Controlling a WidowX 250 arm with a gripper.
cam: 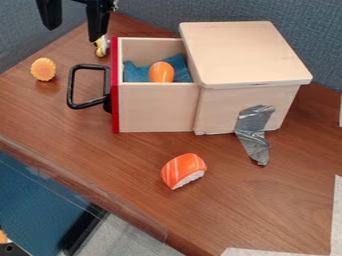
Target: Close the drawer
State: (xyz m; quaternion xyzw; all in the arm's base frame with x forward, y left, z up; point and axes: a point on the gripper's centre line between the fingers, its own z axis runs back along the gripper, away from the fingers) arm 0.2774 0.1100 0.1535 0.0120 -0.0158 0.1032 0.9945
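Clearly, the pale wooden drawer (157, 107) with red front stands pulled out from its box (247, 55) on the table (100, 150). The black gripper (73, 33) is above and behind the black handle (71, 87), its jaws spread apart. If they push at one corner, the drawer may twist and jam; if the silver tape (252, 130) holds weakly, the box may slide too.

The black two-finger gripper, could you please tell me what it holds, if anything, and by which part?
Nothing is held: the gripper hangs with its fingers apart and nothing between them.
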